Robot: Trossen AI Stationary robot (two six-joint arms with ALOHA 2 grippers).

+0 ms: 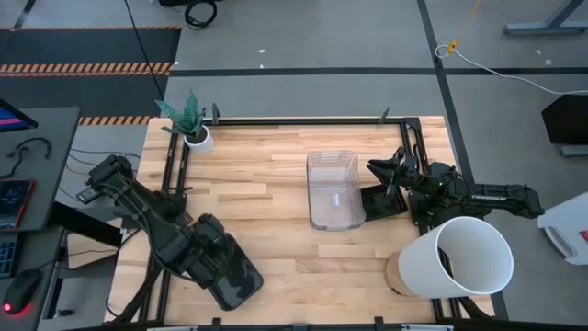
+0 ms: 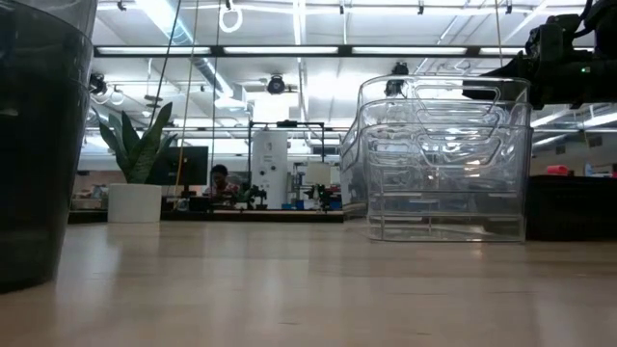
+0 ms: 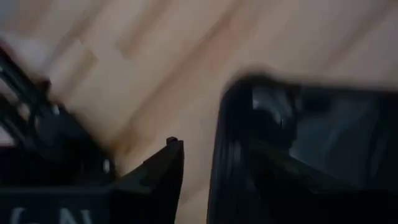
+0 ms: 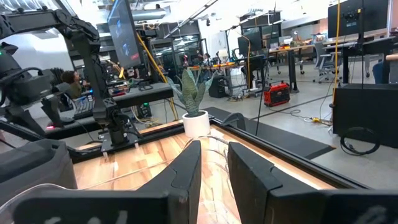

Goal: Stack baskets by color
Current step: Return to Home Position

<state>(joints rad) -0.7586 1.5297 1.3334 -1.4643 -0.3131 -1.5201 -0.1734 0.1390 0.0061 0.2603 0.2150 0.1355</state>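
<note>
A dark grey basket (image 1: 234, 279) sits on the table near its front left; it fills the left edge of the low view (image 2: 39, 145). My left gripper (image 1: 213, 253) points steeply down over the basket's far end, open. In the left wrist view (image 3: 214, 155) one finger (image 3: 163, 177) stands outside the basket's wall (image 3: 219, 143), and the other seems to be inside it. Clear baskets (image 1: 333, 188) stand nested at the table's middle (image 2: 443, 159). My right gripper (image 1: 375, 170) rests just right of them, held level, its fingers (image 4: 214, 149) a little apart with nothing between them. My left gripper stands open astride the dark grey basket's far wall (image 3: 219, 143), coming from above. Whether either finger touches the wall, I cannot tell. The basket rests flat on the table.
A big white bucket (image 1: 459, 259) stands upright at the front right. A small white plant pot (image 1: 197, 138) stands at the far left corner. A flat dark thing (image 1: 381, 202) lies under the right arm. Bare wood lies between the two basket groups.
</note>
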